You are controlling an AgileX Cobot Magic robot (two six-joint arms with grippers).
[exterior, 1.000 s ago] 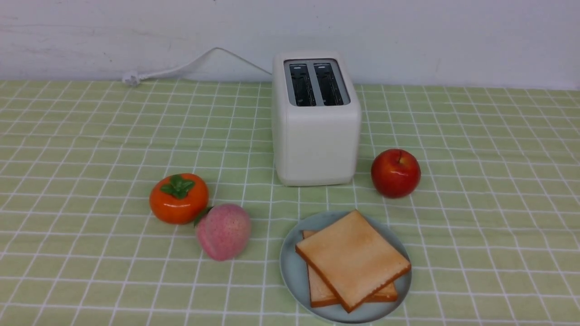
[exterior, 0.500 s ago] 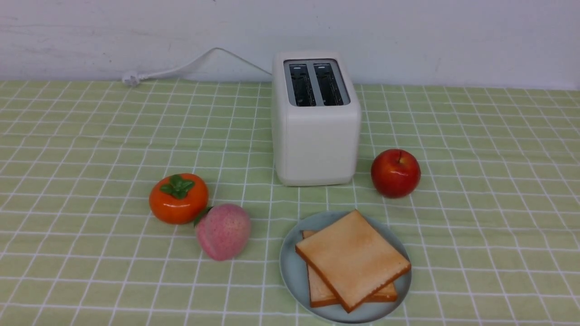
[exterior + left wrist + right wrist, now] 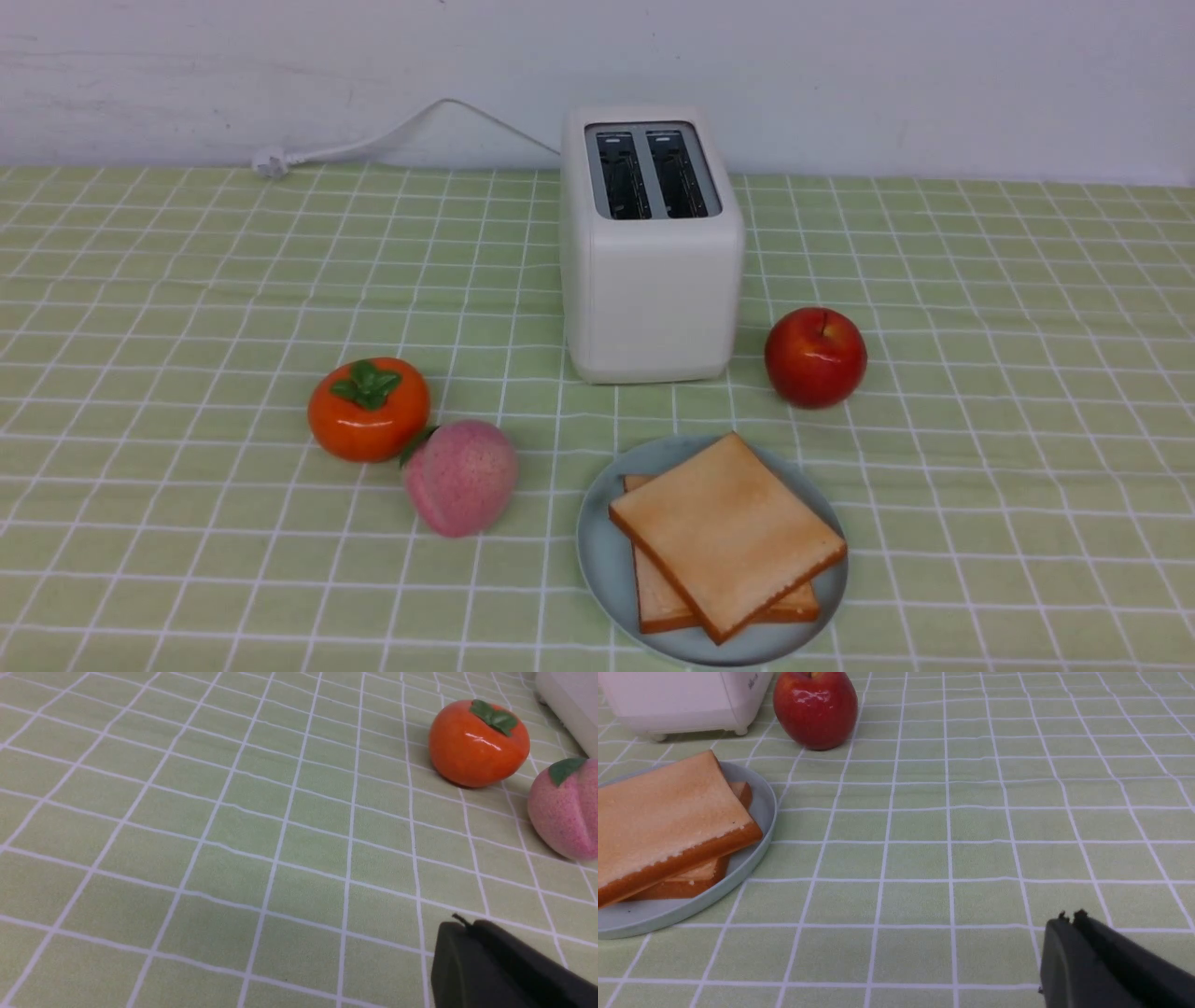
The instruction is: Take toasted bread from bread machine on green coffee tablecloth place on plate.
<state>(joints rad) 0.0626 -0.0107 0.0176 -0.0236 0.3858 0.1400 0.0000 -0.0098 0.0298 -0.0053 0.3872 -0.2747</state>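
Note:
Two slices of toasted bread (image 3: 728, 534) lie stacked flat on the pale blue-grey plate (image 3: 597, 551) at the front centre of the green coffee tablecloth (image 3: 168, 280); the upper slice is turned a little over the lower. Behind the plate stands the white bread machine (image 3: 649, 280), both dark slots showing nothing inside. Neither arm shows in the front view. In the left wrist view my left gripper (image 3: 462, 924) is shut, empty, above bare cloth. My right gripper (image 3: 1069, 917) is shut and empty too, with the toasted bread (image 3: 663, 812) and plate (image 3: 756, 854) off to its side.
A red apple (image 3: 815, 357) sits right of the bread machine. An orange persimmon (image 3: 369, 408) and a pink peach (image 3: 460, 477) lie left of the plate. The white power cord (image 3: 373, 140) runs along the back wall.

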